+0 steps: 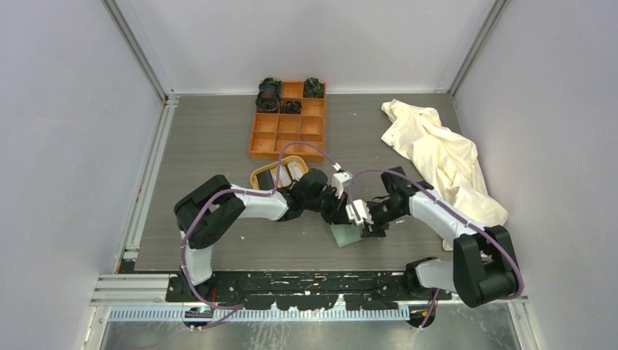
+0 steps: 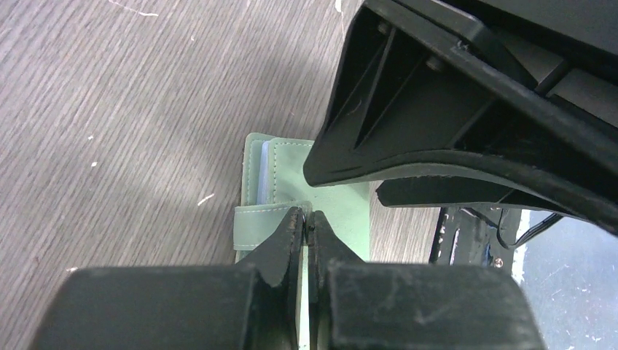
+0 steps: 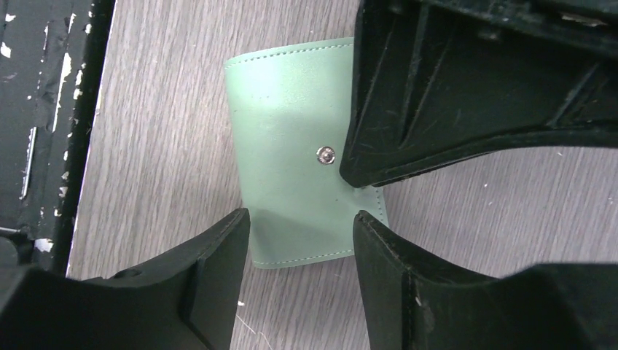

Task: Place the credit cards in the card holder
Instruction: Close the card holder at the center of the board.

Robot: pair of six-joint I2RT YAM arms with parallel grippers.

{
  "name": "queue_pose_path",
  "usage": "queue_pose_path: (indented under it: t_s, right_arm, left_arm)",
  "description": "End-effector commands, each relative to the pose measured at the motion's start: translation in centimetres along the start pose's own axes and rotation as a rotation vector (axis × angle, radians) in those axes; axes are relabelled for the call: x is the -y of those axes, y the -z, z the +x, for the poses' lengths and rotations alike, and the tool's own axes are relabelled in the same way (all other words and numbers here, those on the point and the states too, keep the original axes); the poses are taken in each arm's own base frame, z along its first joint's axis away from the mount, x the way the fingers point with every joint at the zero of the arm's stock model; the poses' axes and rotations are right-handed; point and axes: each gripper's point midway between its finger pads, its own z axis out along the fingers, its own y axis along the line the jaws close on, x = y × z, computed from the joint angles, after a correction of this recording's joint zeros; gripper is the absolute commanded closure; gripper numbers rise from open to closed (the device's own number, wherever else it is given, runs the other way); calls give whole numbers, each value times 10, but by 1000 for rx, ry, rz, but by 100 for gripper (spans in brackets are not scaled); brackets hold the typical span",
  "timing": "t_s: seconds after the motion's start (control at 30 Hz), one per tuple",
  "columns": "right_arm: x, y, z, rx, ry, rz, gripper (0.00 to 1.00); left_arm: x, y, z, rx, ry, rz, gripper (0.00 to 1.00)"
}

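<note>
While card holder [image 3: 291,146] is lying folded on bench [image 1: 204,146], left claw [image 2: 306,219] is sitting shut at strap [image 2: 259,226], maybe pinching it; right claw [image 3: 300,219] is straddling holder, jaws parted. Opening stage; next: spreading it open.

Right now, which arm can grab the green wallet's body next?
The right arm, probably: its jaws stand open astride one end of the card holder. The left arm has its jaws pinched shut at the strap tab.

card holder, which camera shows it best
Right wrist: most of the card holder is in sight, with its green outer face and snap stud clear. Left wrist shows only its edge and strap tab past the shut left gripper. Top view shows just a small green corner.
</note>
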Motion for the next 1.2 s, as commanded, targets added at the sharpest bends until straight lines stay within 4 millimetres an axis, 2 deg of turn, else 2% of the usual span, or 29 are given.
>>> queue_pose_path:
  t_s: [0.0, 0.27, 0.4, 0.83, 1.17]
  right_arm:
    - [9, 0, -9, 11, 25, 34, 40]
    - [-1, -7, -11, -1, 67, -26, 39]
    - [-13, -8, -11, -14, 111, -85, 39]
    - [-12, -18, 0, -96, 144, -95, 50]
    - [-12, -18, 0, -99, 138, -98, 51]
  left_arm:
    - [14, 10, -2, -28, -31, 15, 99]
    - [16, 13, 0, -40, -41, 7, 98]
    - [16, 13, 1, -40, -47, 12, 98]
    - [19, 16, 7, -46, -65, 34, 96]
    - [15, 15, 12, -82, -41, 16, 86]
